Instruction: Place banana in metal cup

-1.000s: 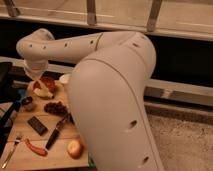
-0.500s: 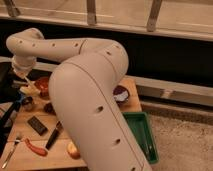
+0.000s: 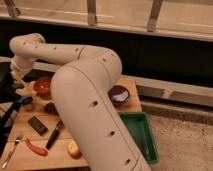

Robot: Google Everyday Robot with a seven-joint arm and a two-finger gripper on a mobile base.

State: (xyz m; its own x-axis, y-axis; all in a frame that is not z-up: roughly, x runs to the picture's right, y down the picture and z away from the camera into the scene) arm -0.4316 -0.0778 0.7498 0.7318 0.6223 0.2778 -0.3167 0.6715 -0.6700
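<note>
Gripper (image 3: 19, 80): at 9 o'clock, above table; fingers shut.
Slender pale-yellow banana (image 3: 25, 91): just below gripper.

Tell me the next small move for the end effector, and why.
Probably a short shift toward the camera, provided the grip holds. The end effector is at the table's left edge beside the red bowl, with the banana right under it. The metal cup seems to stand slightly nearer, so the banana is not yet over it.
</note>
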